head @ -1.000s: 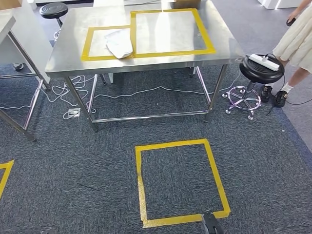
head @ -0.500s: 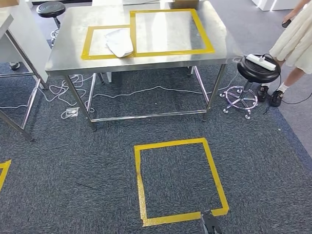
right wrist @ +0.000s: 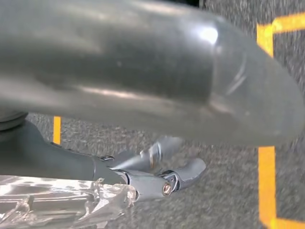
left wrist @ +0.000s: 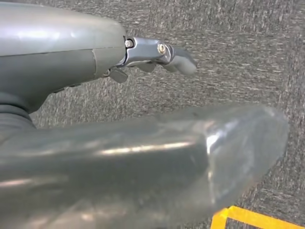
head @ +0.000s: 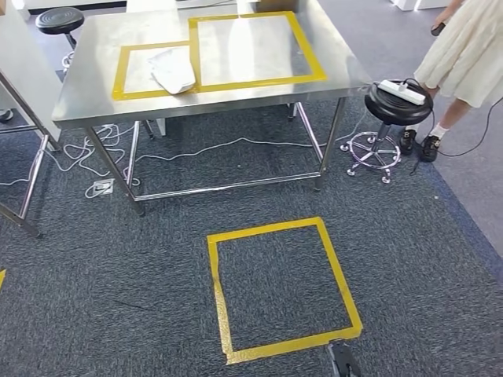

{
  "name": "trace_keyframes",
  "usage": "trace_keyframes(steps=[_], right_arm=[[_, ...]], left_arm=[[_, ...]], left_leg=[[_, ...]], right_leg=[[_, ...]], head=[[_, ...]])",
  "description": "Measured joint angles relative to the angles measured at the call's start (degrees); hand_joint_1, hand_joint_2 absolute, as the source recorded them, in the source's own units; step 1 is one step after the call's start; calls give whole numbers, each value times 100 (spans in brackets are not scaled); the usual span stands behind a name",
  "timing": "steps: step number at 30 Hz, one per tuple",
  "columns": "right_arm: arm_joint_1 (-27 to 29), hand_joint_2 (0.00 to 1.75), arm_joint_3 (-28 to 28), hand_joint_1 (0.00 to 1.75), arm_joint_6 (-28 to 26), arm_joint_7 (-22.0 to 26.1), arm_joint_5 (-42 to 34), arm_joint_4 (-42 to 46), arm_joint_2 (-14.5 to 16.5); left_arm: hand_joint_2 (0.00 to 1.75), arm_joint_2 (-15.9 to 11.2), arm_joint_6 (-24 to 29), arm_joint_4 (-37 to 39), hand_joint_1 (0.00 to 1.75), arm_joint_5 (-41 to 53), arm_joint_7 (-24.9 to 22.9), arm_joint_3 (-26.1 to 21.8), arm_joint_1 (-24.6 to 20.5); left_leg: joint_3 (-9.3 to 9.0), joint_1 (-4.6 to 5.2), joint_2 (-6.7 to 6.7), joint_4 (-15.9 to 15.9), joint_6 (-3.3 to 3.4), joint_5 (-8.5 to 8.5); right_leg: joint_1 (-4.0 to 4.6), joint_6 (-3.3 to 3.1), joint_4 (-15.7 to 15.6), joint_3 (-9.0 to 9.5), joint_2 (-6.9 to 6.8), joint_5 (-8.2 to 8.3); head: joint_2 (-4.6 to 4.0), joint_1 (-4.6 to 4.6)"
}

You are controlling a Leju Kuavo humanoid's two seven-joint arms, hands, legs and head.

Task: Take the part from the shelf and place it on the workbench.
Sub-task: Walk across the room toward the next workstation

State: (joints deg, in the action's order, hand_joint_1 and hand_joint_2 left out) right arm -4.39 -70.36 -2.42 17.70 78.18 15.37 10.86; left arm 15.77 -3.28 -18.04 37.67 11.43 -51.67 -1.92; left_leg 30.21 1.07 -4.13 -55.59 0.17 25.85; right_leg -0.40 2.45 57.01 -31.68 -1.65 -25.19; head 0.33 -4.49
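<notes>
The part [right wrist: 54,202] is in crinkly clear plastic, lying along the right hand [right wrist: 144,176], whose fingers [right wrist: 187,169] reach out past it, open. It looks light, soft and slippery, best held by a bunched fold. The left hand [left wrist: 151,52] hangs with straight fingers, holding nothing. Ahead, the steel worktop [head: 332,59] has taped boxes and a white bag [head: 173,69]. A stool [head: 398,102], a person [head: 468,47] and floor cables crowd the carpet.
</notes>
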Motion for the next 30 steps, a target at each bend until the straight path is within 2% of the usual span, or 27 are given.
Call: trace_keyframes(steps=[2,4,5,6,7,8,9,11,12,13,15,16,17,18,19,20,21,22,23,24,26,27,28,30], right_arm=[[-7,0,-14,0,-5,-2,0,0,-2],[-31,0,-30,0,-10,-5,0,0,-1],[-38,0,-36,0,-13,-9,1,0,-1],[-35,0,-40,0,-12,-16,1,0,-1],[-29,0,-43,0,-12,-22,2,0,-1],[-23,0,-46,0,-12,-29,2,0,-2],[-20,0,-49,0,-12,-34,2,0,-1],[-30,0,-50,0,-12,-38,2,0,1],[-39,0,-50,0,-11,-39,2,0,2],[-43,0,-50,0,-8,-41,2,0,3],[-23,0,-50,0,-1,-43,2,0,3],[-4,0,-51,0,2,-44,2,0,3],[7,0,-52,0,2,-44,3,0,3],[4,0,-53,0,3,-43,3,0,3],[-5,0,-54,0,4,-43,4,0,3],[-18,0,-55,0,8,-40,4,0,3],[-24,0,-55,0,13,-39,4,0,3],[-20,0,-55,0,16,-38,4,0,3],[-12,0,-56,0,21,-37,4,0,3],[-5,0,-57,0,23,-37,4,0,3],[-10,0,-58,0,28,-36,4,0,3],[-20,0,-59,0,31,-34,3,0,3],[-28,0,-59,0,34,-34,3,0,3],[-32,0,-59,0,39,-34,2,0,3]], left_arm=[[0,0,0,3,0,39,1,-14,-6],[0,1,1,11,0,109,2,-31,-7],[0,0,5,17,0,153,0,-38,-7],[0,-1,11,21,0,196,-5,-43,-6],[0,-1,19,25,0,237,-10,-45,-6],[0,-2,28,26,0,277,-15,-46,-7],[0,-2,35,27,0,306,-19,-49,-9],[0,-3,50,27,0,350,-20,-62,-15],[0,-3,55,28,0,369,-20,-71,-18],[0,-2,61,28,0,385,-20,-80,-21],[0,1,72,29,0,412,-20,-96,-31],[0,3,79,29,0,421,-20,-106,-38],[0,6,82,29,0,431,-19,-117,-42],[0,8,84,29,0,437,-19,-127,-43],[0,8,85,29,0,439,-19,-134,-40],[0,7,85,29,0,442,-19,-141,-34],[0,7,85,29,0,444,-20,-150,-30],[0,6,85,29,0,447,-20,-158,-31],[0,7,85,29,0,451,-20,-165,-34],[0,8,85,29,0,460,-20,-170,-38],[0,9,80,29,0,486,-18,-174,-41],[0,7,77,29,0,502,-15,-178,-42],[0,4,75,29,0,518,-12,-180,-43],[0,1,74,29,0,545,-7,-185,-48]], left_leg=[[82,-25,110,-202,-86,174],[372,-61,276,-830,-158,543],[559,-77,311,-1211,-176,710],[704,-89,328,-1486,-184,789],[777,-98,338,-1606,-184,771],[750,-103,349,-1517,-176,637],[626,-109,390,-1238,-161,426],[276,-128,650,-483,-113,47],[157,-133,770,-221,-95,-34],[101,-131,848,-84,-77,-46],[97,-117,775,-41,-27,-35],[92,-118,718,-23,9,-49],[84,-124,653,-3,50,-63],[78,-130,582,16,81,-74],[76,-124,511,21,101,-73],[76,-116,435,20,116,-67],[76,-109,363,19,121,-63],[73,-105,300,18,123,-59],[66,-103,247,17,117,-53],[53,-103,200,15,105,-44],[16,-80,124,1,58,-10],[2,-62,93,-10,30,6],[-7,-44,65,-19,6,15],[-13,-40,2,-20,-34,18]], right_leg=[[-24,-62,-13,-18,107,31],[-38,-104,-17,-47,224,59],[-38,-117,-16,-63,285,70],[-39,-121,-16,-73,349,76],[-39,-119,-15,-79,409,80],[-40,-112,-15,-82,476,85],[-42,-101,-14,-81,546,91],[-45,-61,-4,-99,684,104],[-49,-27,2,-122,748,113],[-56,10,4,-149,803,124],[-80,96,-17,-196,900,151],[-82,130,3,-223,839,135],[-76,158,106,-285,713,59],[-67,177,330,-399,548,-84],[-59,192,678,-564,374,-282],[-58,207,1083,-755,278,-486],[-59,219,1427,-913,235,-624],[-60,227,1609,-983,214,-662],[-60,230,1555,-933,197,-588],[-61,227,1273,-764,167,-426],[-52,200,470,-293,-11,-94],[-46,168,189,-133,-76,-3],[-38,133,54,-59,-117,28],[-29,58,34,-76,-34,37]], head=[[0,20],[-1,47],[-1,50],[-1,53],[-1,54],[-1,54],[0,56],[-1,58],[-1,58],[-1,60],[0,60],[0,57],[0,41],[0,19],[0,-2],[0,-20],[0,-26],[0,-26],[0,-28],[0,-30],[0,-44],[0,-42],[0,-36],[0,-17]])
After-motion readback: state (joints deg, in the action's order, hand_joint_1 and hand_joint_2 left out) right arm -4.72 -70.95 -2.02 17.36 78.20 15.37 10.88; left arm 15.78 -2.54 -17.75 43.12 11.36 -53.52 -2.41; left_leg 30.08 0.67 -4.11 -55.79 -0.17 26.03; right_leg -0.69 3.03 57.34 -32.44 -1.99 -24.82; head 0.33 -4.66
